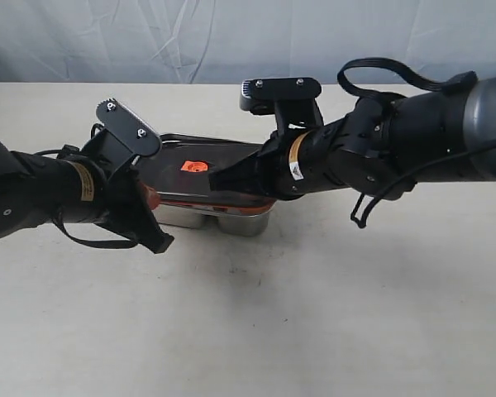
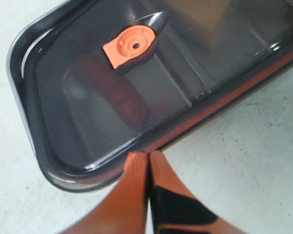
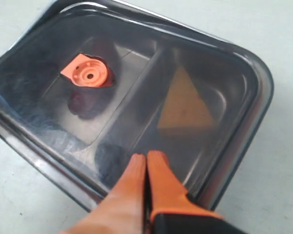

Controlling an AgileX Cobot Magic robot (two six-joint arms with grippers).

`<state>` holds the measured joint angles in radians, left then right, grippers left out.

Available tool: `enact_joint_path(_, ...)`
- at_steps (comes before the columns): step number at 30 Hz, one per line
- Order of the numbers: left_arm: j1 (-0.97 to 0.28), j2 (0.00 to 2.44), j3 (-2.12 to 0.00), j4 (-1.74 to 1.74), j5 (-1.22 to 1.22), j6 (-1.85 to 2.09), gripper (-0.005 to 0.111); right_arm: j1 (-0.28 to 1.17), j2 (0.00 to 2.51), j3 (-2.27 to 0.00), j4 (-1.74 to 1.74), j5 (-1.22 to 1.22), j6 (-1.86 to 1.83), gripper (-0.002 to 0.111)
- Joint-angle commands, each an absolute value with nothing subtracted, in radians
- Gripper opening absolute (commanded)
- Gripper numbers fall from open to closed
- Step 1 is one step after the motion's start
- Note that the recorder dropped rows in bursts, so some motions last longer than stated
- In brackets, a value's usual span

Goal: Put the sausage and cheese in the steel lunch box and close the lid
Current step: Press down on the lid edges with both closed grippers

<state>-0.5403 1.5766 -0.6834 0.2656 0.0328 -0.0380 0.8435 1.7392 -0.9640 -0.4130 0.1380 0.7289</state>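
The dark smoky lid (image 1: pixel 190 178) (image 2: pixel 78 112) (image 3: pixel 49 112) with its orange valve (image 1: pixel 194 166) (image 2: pixel 131 45) (image 3: pixel 86 74) lies over the steel lunch box (image 1: pixel 219 219). Through the lid I see the red sausage (image 2: pixel 115 90) in one compartment and the yellow cheese wedge (image 3: pixel 184 105) in the other. My left gripper (image 2: pixel 148 155) is shut and empty, its tips at the lid's near rim. My right gripper (image 3: pixel 146 157) is shut and empty too, its tips over the lid above the cheese compartment.
The lunch box stands on a pale table (image 1: pixel 314 314). A grey cloth backdrop (image 1: pixel 231 41) hangs behind. Both dark arms (image 1: pixel 33 194) (image 1: pixel 413 132) crowd the box from either side.
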Motion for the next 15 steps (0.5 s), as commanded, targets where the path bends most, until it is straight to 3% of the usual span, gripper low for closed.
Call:
enact_joint_path(1,-0.550,1.578,-0.686,0.268,0.022,-0.044,0.000,0.837,1.696,-0.965,-0.424,0.206,0.724,0.000)
enact_joint_path(7,-0.550,1.578,-0.686,0.285,0.015,-0.044,0.000,0.839,1.642,-0.962,-0.391,0.367,0.695,0.000)
enact_joint_path(15,-0.550,1.520,-0.686,0.289,-0.019,-0.046,0.000,0.837,1.636,-0.962,-0.163,0.393,0.519,0.000)
